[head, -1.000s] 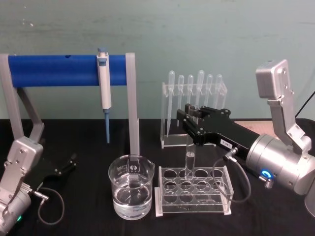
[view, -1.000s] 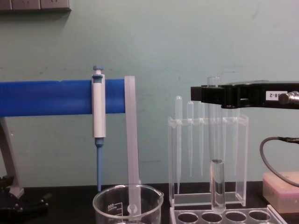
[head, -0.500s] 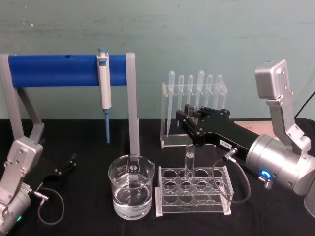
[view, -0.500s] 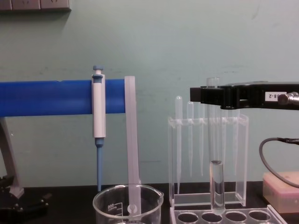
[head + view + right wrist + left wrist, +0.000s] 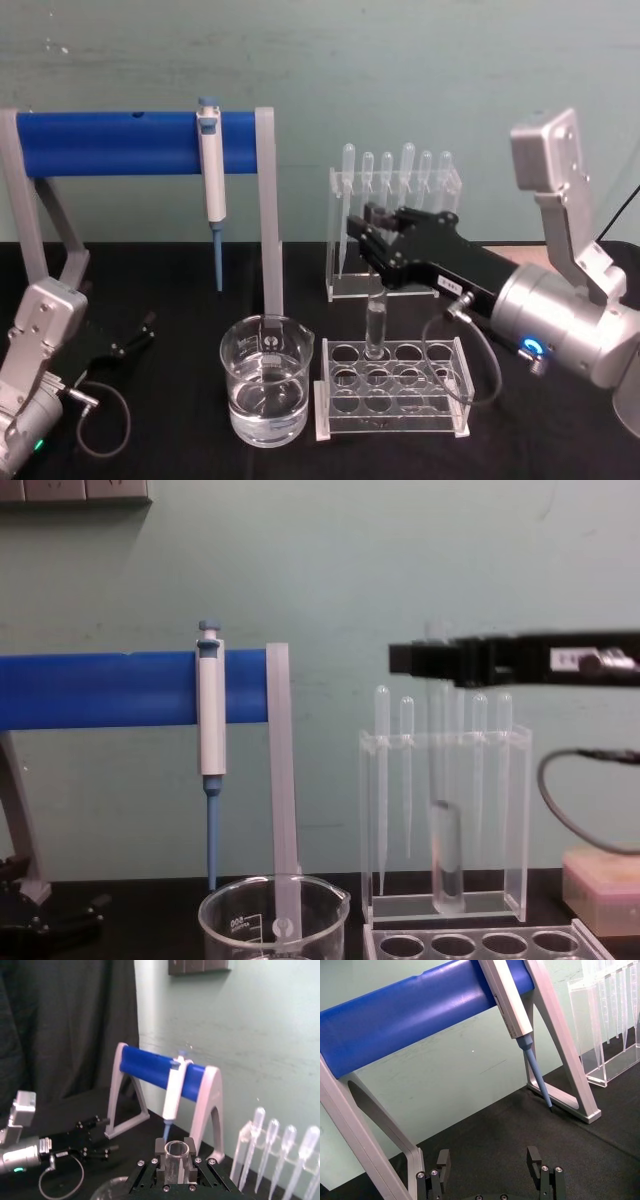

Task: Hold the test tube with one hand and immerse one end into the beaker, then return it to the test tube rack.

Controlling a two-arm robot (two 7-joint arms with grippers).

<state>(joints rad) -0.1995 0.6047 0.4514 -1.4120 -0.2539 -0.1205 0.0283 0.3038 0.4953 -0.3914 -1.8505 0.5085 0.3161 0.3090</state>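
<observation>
1. The test tube point(image 5: 376, 325) hangs upright in the air. Its rounded bottom is over the back row of the test tube rack point(image 5: 392, 425), and in the chest view it is just clear of the rack's top.
2. The right gripper point(image 5: 372, 225) holds the tube near its open rim. Its black jaws are closed on the glass from both sides, as the right wrist view shows from above. The arm reaches in level from the right.
3. The rack is clear plastic, and its other holes stand open.
4. The beaker point(image 5: 265, 390) sits just to the left of the rack on the black table point(image 5: 170, 440). It is partly filled with clear liquid and stands apart from the tube.
5. Behind the rack is a clear stand of plastic pipettes point(image 5: 395, 170).
6. Farther left, a white-and-blue micropipette point(image 5: 211, 170) hangs on a blue bar point(image 5: 110, 143).
7. The left gripper point(image 5: 135, 340) rests low at the table's left, well apart from the glassware, with its jaws spread and nothing between them.
</observation>
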